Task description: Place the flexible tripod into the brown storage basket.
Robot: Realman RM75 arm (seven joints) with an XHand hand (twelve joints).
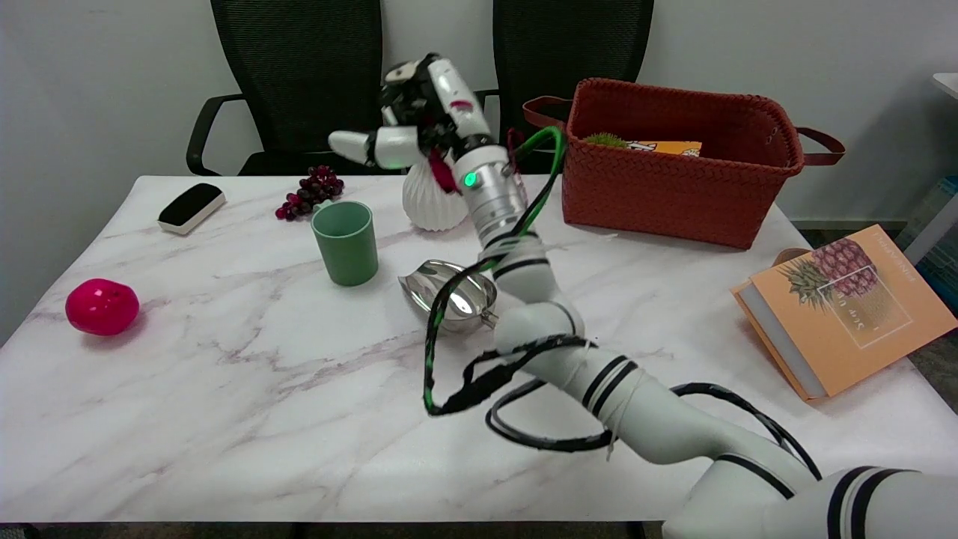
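Right hand (419, 112) raised in upper centre of frame, above white vase (428, 203), fingers curled around flexible tripod (443, 172); only red-tipped leg visible hanging below palm. Brown storage basket (673, 187) at upper right, well apart from hand, orange box and green item inside. Green cup (344, 242) left of centre; metal scoop (449, 296) centre, partly behind arm.
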